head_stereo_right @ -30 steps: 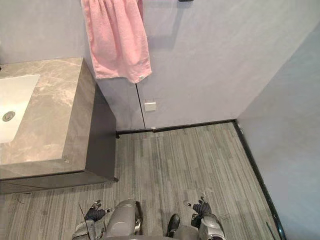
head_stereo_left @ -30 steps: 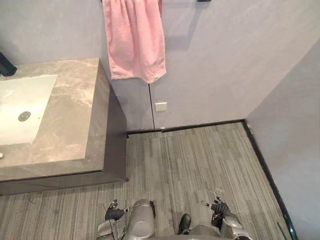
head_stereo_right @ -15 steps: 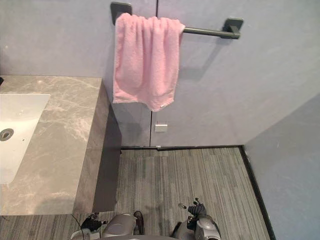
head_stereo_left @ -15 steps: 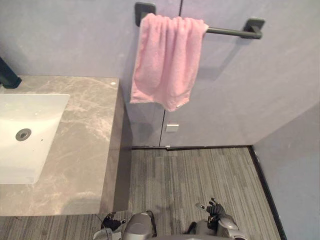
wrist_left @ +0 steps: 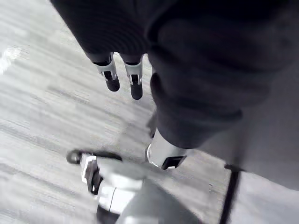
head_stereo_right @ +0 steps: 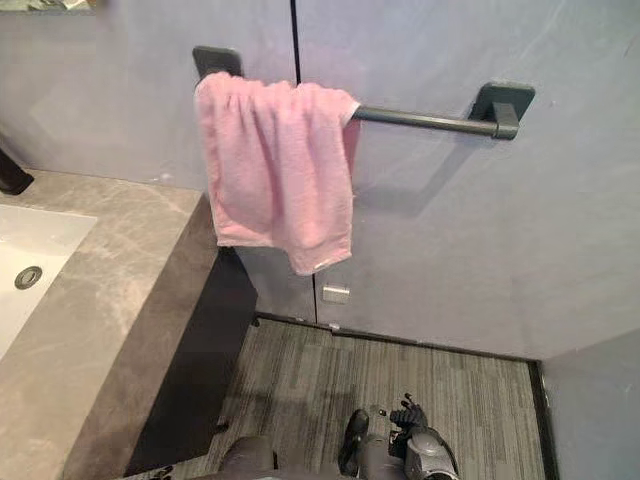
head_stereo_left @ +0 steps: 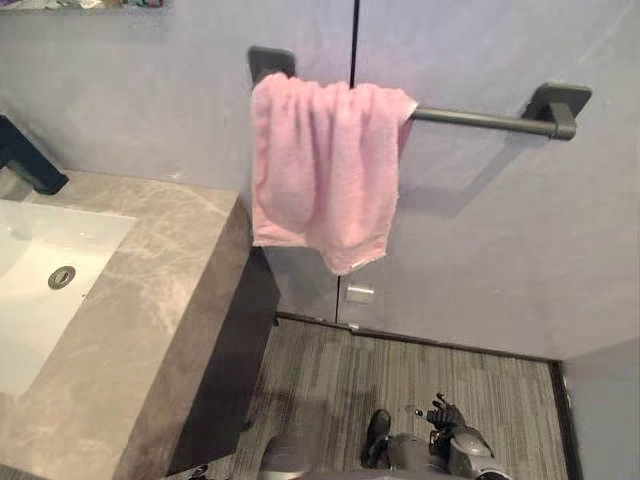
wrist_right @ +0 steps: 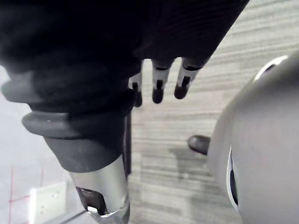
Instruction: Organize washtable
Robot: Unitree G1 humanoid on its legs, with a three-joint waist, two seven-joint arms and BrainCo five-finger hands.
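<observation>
Though low at 5 o'clock in the head views, right hand (head_stereo_left: 446,420): hangs above the floor (head_stereo_left: 320,375), well apart from the bench (head_stereo_left: 150,330); fingers (wrist_right: 158,86) straight and slightly spread, thumb (wrist_right: 100,198) set apart from them, closing on nothing.
Left hand (wrist_left: 136,86): hangs above the striped grey floor; fingers (wrist_left: 111,77) straight and side by side, closing on nothing.
Bench: fills the 8 o'clock corner of the head views; marbled grey-brown top on a dark cabinet (head_stereo_left: 225,370), far edge against the wall (head_stereo_left: 480,250).
Sink (head_stereo_left: 30,290): white, sunk into the bench top toward 9 o'clock; round metal drain (head_stereo_left: 61,277) in its basin.
Faucet (head_stereo_left: 30,160): dark, stands at the back of the bench at 10 o'clock, just beside the sink.
Towel (head_stereo_left: 320,175): pink, draped over the rail at 12 o'clock, bunched at the rail's 9 o'clock end; lower edge hangs free against the wall, near the bench's 3 o'clock side and apart from it.
Rail (head_stereo_left: 480,119): dark bar on two dark wall brackets, runs from the towel toward 2 o'clock.
Socket (head_stereo_left: 360,294): pale plate on the wall, at 6 o'clock of the towel, just above the floor.
</observation>
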